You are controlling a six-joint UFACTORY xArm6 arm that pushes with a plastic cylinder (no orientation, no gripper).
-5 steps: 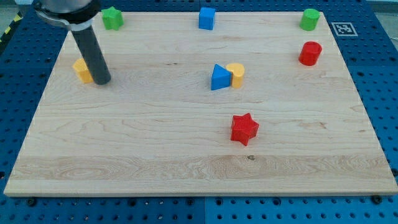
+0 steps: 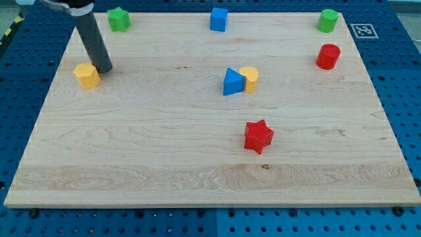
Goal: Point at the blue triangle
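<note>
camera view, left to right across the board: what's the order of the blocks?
yellow block → green block → blue cube → blue triangle → yellow cylinder → red star → green and red cylinders

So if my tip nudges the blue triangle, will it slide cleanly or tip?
The blue triangle sits flat and low on the wooden board, so it likely slides rather than tips. It touches the yellow block, which would probably move too. An off-centre push may rotate it.

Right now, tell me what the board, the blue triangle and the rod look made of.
Board: pale wood, matte, with visible grain lines and a small knot.
Blue triangle: probably plastic, solid colour with a soft sheen.
Rod: dark, smooth, material unclear; my tip sits beside the yellow block, far from the triangle.
</note>
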